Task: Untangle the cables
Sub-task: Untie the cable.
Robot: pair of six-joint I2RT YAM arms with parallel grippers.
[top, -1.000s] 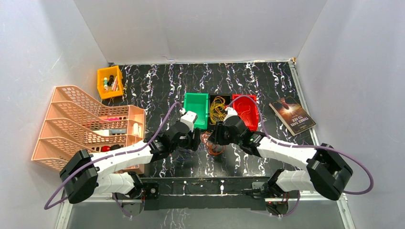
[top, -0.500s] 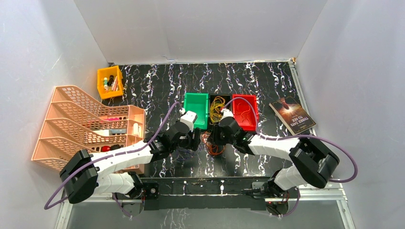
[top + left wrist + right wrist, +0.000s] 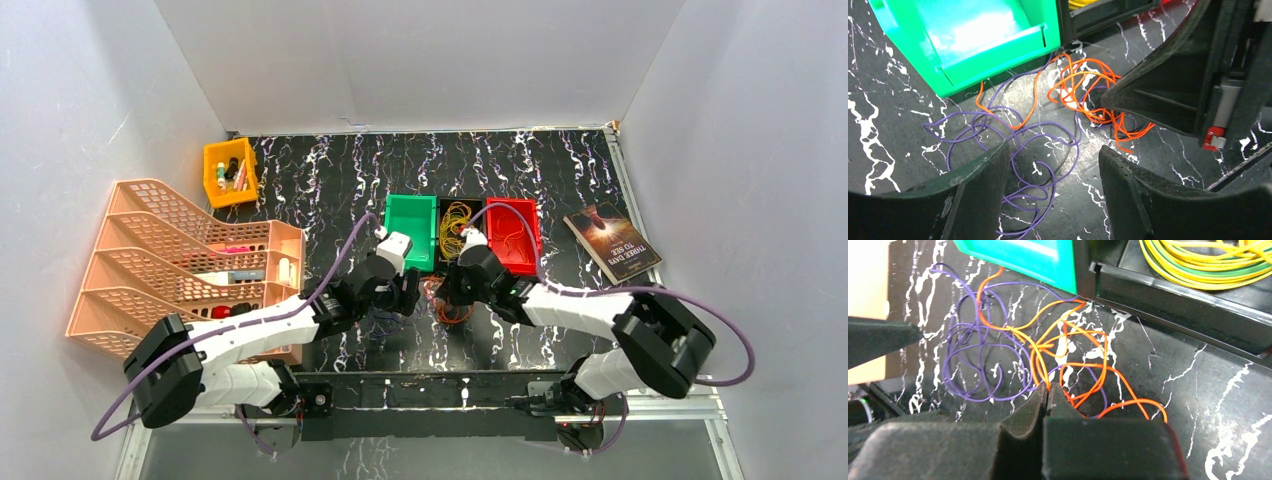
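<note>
The cables lie tangled on the black marbled table in front of the bins: an orange cable [image 3: 1083,365] and a purple cable [image 3: 973,347] crossing each other, seen from above as a small knot [image 3: 445,302]. My right gripper [image 3: 1048,389] is shut on orange strands at the tangle's near side. My left gripper [image 3: 1054,147] hovers open over the purple cable [image 3: 1051,123], touching nothing. The orange cable [image 3: 1083,80] lies just beyond it, by the right gripper's fingers [image 3: 1168,85]. More yellow cables [image 3: 1198,260] are coiled in the black bin [image 3: 1173,300].
A green bin [image 3: 392,225], the black bin and a red bin [image 3: 530,240] stand side by side right behind the tangle. A book [image 3: 612,243] lies at the right. A peach file rack [image 3: 180,260] and a small orange bin [image 3: 230,172] are on the left.
My right gripper has closed onto the orange strands, and its arm's elbow has swung inward. The left gripper has hardly moved and stays open.
</note>
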